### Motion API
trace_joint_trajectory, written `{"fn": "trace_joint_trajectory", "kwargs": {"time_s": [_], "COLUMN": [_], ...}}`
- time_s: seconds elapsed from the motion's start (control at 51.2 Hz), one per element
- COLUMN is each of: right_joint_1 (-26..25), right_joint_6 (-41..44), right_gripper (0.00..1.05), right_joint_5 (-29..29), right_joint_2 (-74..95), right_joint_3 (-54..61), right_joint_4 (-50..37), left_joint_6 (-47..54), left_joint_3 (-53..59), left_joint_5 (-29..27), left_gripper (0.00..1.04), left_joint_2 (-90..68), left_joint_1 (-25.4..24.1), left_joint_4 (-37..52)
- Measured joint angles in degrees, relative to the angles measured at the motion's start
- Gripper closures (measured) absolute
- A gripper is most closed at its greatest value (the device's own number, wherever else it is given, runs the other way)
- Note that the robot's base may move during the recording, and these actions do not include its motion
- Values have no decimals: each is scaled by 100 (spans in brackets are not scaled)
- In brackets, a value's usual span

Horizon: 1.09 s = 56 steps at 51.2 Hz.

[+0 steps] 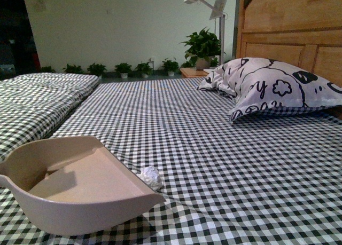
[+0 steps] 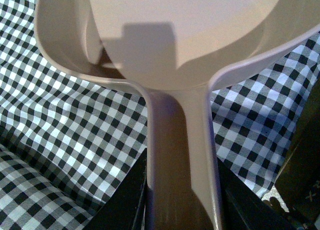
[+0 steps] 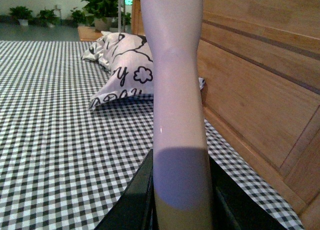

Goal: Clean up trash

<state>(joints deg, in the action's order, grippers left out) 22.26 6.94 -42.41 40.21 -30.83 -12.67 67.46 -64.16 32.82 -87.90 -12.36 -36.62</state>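
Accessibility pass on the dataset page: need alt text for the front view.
A crumpled white paper ball lies on a black-and-white checked bedsheet, right at the lip of a beige dustpan at lower left. A printed pillow lies by the wooden headboard at upper right; potted plants line the far wall.

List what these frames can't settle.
- Front view: neither hand shows; paper ball too small to tell if it touches the dustpan rim.
- Left wrist view: the dustpan fills the top and middle of the frame, ball not seen; left hand cut off by the bottom edge.
- Right wrist view: pale handle in the right hand runs past the top edge, so the tool's head is unseen.
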Motion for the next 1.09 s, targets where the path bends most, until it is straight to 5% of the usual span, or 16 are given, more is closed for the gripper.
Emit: {"fn": "trace_joint_trajectory", "kwargs": {"time_s": [1.093], "right_joint_1": [0], "right_joint_6": [0], "right_gripper": [83], "right_joint_5": [0], "right_joint_2": [0], "right_joint_3": [0], "right_joint_4": [0], "left_joint_6": [-168], "left_joint_3": [765], "left_joint_5": [-90], "left_gripper": [77], "left_joint_2": [-444], "left_joint_1": [-234], "left_joint_4": [1189]}}
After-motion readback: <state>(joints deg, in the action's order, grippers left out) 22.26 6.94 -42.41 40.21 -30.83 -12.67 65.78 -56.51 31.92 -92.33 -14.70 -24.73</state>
